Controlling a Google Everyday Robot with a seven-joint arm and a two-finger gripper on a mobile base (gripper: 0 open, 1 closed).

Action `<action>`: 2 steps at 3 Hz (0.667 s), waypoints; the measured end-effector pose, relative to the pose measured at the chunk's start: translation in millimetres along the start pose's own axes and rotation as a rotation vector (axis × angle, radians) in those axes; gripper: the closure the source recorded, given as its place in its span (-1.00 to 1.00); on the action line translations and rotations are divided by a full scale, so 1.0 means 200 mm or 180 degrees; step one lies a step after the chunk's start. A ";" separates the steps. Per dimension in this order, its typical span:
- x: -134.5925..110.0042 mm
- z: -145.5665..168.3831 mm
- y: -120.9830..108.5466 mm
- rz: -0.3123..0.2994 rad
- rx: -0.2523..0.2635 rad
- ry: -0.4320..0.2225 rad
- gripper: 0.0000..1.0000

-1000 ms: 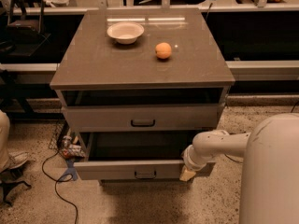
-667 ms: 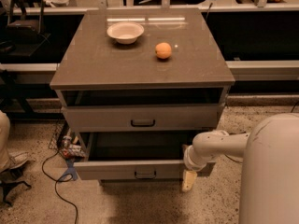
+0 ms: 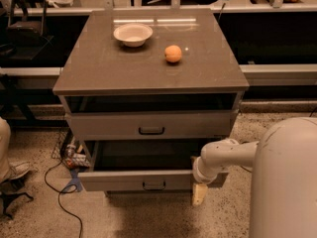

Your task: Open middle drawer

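Note:
The middle drawer (image 3: pixel 124 180) is pulled well out of the grey-brown cabinet. Its wide flat front carries a small black handle (image 3: pixel 153 186), and its deep dark interior (image 3: pixel 143 155) is open to view. My gripper (image 3: pixel 199 193) hangs at the end of the white arm (image 3: pixel 223 157), at the drawer front's right end and apart from the handle. The top drawer (image 3: pixel 151 125), with its own black handle, sits above with a dark gap over it. The lowest drawer is hidden under the open one.
A white bowl (image 3: pixel 132 33) and an orange (image 3: pixel 173 53) sit on the cabinet top (image 3: pixel 99 68). Cables and small clutter (image 3: pixel 69 155) lie on the floor left of the cabinet. My white body (image 3: pixel 287 182) fills the lower right.
My gripper has stayed at the right end of the middle drawer's front. The drawer stays pulled out as before.

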State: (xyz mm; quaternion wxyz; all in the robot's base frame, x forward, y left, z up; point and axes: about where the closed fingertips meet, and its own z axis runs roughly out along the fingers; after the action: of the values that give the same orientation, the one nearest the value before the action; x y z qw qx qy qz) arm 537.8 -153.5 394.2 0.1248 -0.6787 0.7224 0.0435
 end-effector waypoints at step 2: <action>0.01 -0.03 0.12 -0.0075 -0.0107 0.0127 -0.65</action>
State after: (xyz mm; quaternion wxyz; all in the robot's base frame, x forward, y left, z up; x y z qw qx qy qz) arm 513.5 -155.8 396.4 0.0994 -0.6899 0.7159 0.0406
